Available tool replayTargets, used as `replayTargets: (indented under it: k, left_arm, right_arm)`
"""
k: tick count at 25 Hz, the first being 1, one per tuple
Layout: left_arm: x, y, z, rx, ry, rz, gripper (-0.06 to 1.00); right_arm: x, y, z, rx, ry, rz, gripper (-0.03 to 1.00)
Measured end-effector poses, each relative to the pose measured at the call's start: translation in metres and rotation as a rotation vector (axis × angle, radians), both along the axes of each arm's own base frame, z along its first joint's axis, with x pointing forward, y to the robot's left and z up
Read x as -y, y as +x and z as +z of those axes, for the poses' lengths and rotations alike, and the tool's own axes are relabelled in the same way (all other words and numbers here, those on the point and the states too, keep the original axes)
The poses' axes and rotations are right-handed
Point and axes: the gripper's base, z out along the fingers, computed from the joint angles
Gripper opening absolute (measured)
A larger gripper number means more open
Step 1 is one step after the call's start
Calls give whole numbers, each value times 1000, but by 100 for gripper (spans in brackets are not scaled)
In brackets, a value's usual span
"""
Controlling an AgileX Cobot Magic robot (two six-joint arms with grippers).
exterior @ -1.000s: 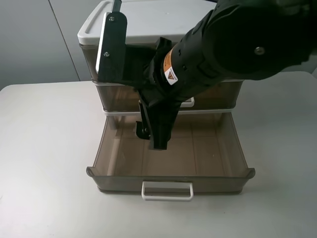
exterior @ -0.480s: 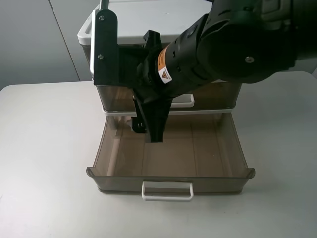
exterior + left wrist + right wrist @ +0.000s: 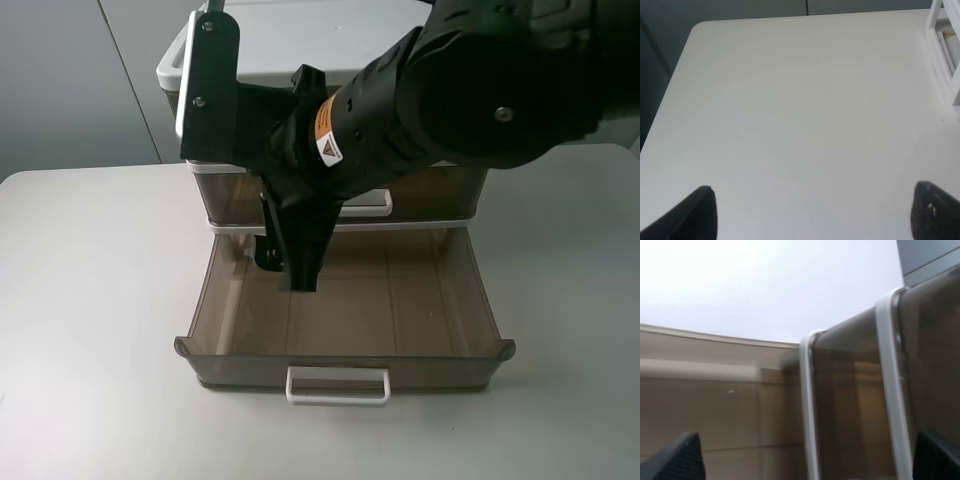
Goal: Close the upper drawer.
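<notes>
The bottom drawer (image 3: 400,310), tall, smoky brown and translucent with flared rim corners, stands pulled far out of the white-framed cabinet (image 3: 290,30). Its wide white loop handle (image 3: 337,385) faces the front and its inside is empty. My right arm reaches across from the right. Its gripper (image 3: 285,262) hangs over the drawer's back left part, near the cabinet front. In the right wrist view the right gripper (image 3: 810,460) is open, fingertips (image 3: 682,457) far apart, with the drawer's wall (image 3: 715,405) close ahead. My left gripper (image 3: 815,215) is open over bare table and does not show in the high view.
Two other brown drawers sit pushed in above the open one; the middle one's white handle (image 3: 372,206) shows partly under my arm. The white table (image 3: 90,300) spreads around the cabinet. A white frame (image 3: 940,50) shows in the left wrist view.
My right gripper has moved left and a little back toward the cabinet front, staying over the open drawer. The drawer has not moved.
</notes>
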Motion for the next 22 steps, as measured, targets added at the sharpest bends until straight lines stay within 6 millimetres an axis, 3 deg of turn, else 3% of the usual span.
replayTargets:
  k: [6,13,16,22]
  left_arm:
    - [0,0,0,0,0,0,74]
    - [0,0,0,0,0,0,74]
    - [0,0,0,0,0,0,74]
    - [0,0,0,0,0,0,74]
  right_arm:
    - [17,-29,35,-162,108,-74,63]
    - [72,-66,88,-266,189,-157,63]
    - [103,-85,95,-286,222,-179,63]
    - [166,-125,86,-317,350,-210,63]
